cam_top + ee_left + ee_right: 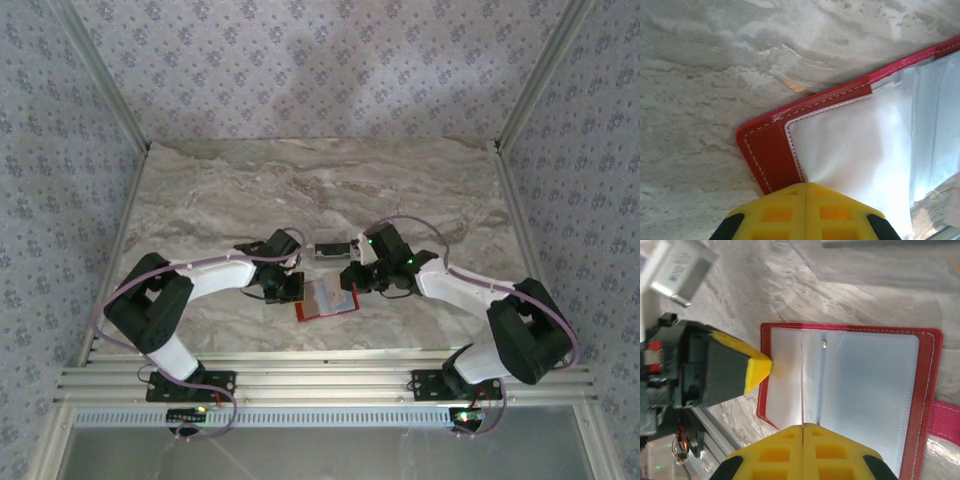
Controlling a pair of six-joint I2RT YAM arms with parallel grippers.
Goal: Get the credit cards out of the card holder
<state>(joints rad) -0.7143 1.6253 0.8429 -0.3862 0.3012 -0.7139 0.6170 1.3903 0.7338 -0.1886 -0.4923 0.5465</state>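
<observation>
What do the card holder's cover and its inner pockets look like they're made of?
Card holder cover: red leather or imitation, matte, with pale stitching along its edge. Inner pockets: probably clear, glossy soft plastic over a pale lining; they catch the light and look slightly see-through.

my arms (215, 272): two
my grippers: two, the left gripper (806, 186) and the right gripper (803, 426)
holder (927, 375): one
clear pockets (870, 375) in it: two that I can count
snap tab (946, 420): one
pale flat thing (335, 249) beyond the holder: one; card or tray, I cannot tell
table (300, 180): one
</observation>
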